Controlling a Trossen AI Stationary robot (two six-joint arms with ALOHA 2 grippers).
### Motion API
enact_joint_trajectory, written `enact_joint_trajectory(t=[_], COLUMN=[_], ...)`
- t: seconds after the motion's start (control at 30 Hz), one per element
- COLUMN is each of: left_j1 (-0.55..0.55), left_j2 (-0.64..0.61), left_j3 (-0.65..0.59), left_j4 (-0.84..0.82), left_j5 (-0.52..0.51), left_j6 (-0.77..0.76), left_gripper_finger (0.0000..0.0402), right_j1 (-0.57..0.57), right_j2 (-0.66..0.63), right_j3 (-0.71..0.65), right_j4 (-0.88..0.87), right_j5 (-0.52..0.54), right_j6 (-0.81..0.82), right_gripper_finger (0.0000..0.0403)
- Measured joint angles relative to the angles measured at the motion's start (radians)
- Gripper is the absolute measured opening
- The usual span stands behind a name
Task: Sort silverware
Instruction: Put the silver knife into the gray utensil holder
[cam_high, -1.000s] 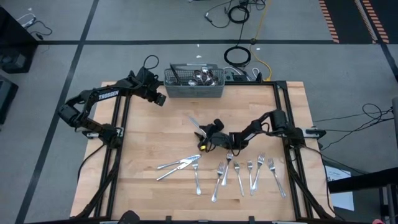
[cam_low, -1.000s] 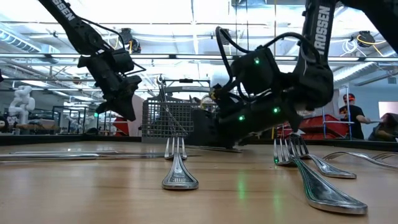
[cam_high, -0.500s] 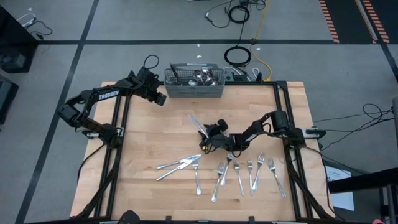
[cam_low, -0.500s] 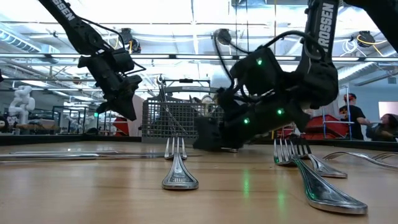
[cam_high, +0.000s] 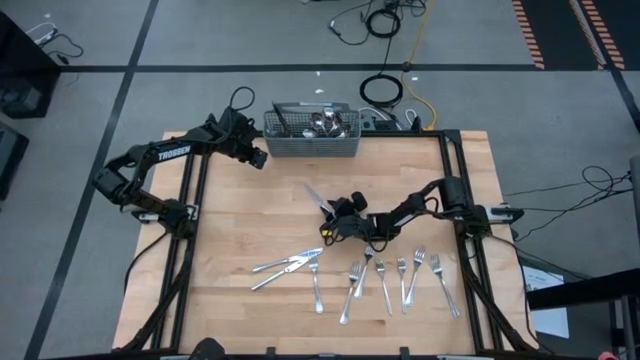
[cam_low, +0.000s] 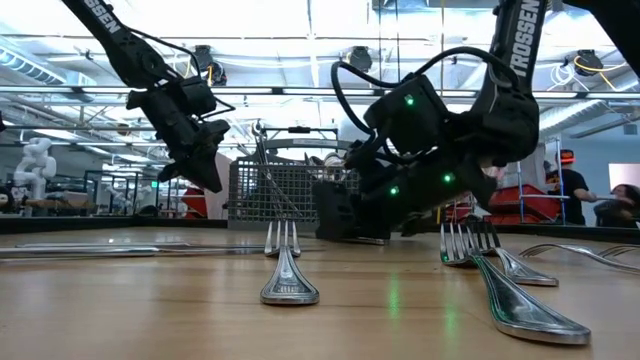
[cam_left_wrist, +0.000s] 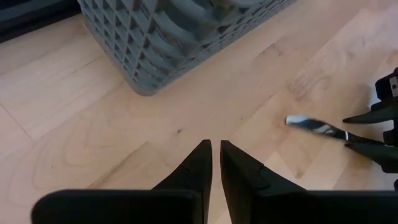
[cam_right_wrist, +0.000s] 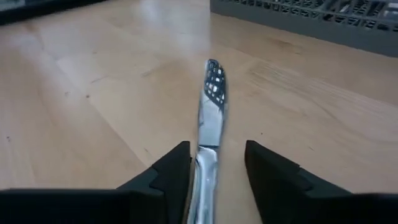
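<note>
From above, the right claw sits low at mid-worktop over a table knife. Forks lie in a row near the front, more knives to their left, and the basket is at the far edge. The left claw waits beside the basket.

The low view shows the right claw down on the wood.

Left wrist: fingers almost pressed together, holding nothing.

Right wrist: fingers spread either side of the knife, apparently not yet pinching. This looks like the pick-up step; next the claw should squeeze the knife.
</note>
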Motion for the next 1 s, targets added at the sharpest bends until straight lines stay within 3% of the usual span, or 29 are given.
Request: enact_joint_trajectory(t=[0.27, 0.47, 0.73, 1.0], left_j1=[0.000, 0.000, 0.000, 0.000], left_j2=[0.000, 0.000, 0.000, 0.000], left_j3=[0.000, 0.000, 0.000, 0.000], left_j4=[0.009, 0.012, 0.013, 0.015], left_j5=[0.000, 0.000, -0.001, -0.001], left_j6=[0.000, 0.000, -0.001, 0.005], left_gripper_finger=[0.0041, 0.0041, 0.0041, 0.0041], right_j1=[0.006, -0.001, -0.001, -0.010], right_j2=[0.011, 0.011, -0.030, -0.118], right_j3=[-0.002, 0.001, 0.005, 0.070], right_j4=[0.020, 0.035, 0.024, -0.129], right_j5=[0.006, -0.064, -0.079, -0.097], right_j6=[0.023, 0.022, -0.075, -0.169], right_gripper_finger=[0.0118, 0.0018, 0.0016, 0.0012])
